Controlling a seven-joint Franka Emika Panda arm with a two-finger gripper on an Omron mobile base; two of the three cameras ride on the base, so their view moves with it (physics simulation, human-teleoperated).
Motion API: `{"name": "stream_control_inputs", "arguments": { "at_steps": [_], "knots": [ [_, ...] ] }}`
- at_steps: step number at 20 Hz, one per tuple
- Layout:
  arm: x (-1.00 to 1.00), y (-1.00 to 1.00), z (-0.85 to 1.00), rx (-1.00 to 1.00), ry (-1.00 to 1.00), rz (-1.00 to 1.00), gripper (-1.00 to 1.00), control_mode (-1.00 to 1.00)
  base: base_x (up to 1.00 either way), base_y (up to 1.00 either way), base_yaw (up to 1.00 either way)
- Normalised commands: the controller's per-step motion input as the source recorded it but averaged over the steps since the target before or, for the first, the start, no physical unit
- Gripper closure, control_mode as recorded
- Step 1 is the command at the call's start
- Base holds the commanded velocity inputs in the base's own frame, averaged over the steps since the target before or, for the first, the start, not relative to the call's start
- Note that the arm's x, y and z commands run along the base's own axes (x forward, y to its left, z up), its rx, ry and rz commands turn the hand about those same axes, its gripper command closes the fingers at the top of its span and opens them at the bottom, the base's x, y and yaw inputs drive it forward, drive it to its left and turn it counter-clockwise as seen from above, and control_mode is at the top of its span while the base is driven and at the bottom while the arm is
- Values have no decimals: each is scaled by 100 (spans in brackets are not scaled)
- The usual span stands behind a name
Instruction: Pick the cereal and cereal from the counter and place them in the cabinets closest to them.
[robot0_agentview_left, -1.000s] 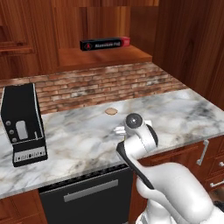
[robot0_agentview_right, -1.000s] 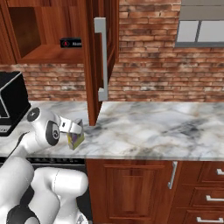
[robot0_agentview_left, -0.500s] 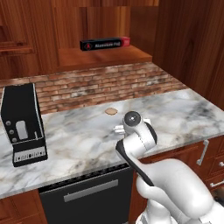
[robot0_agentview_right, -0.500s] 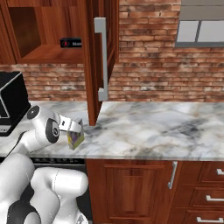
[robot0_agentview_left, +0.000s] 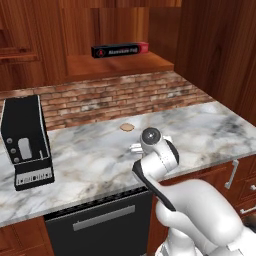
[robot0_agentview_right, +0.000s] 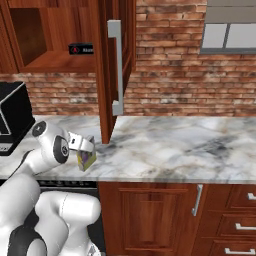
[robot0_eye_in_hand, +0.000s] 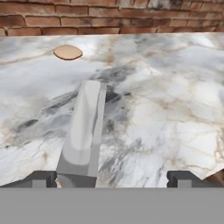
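The purple and yellow-green cereal box (robot0_eye_in_hand: 83, 131) stands on the marble counter (robot0_eye_in_hand: 166, 100) near its front edge, below the open wall cabinet (robot0_agentview_right: 55, 55). The gripper (robot0_eye_in_hand: 111, 177) is positioned low over the box with its jaws fully open, one finger beside the box. A small tan disc (robot0_eye_in_hand: 68, 52) lies on the counter near the brick wall (robot0_eye_in_hand: 109, 17).
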Motion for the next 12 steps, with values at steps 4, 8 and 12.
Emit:
{"name": "stream_control_inputs", "arguments": {
  "at_steps": [4,8,12],
  "knots": [
    [9,6,-7,0,0,-2,-100,-100,0,0,0],
    [8,8,-5,0,0,-3,-100,-100,0,0,0],
    [7,11,-7,0,0,-3,-100,-100,0,0,0]
  ]
}}
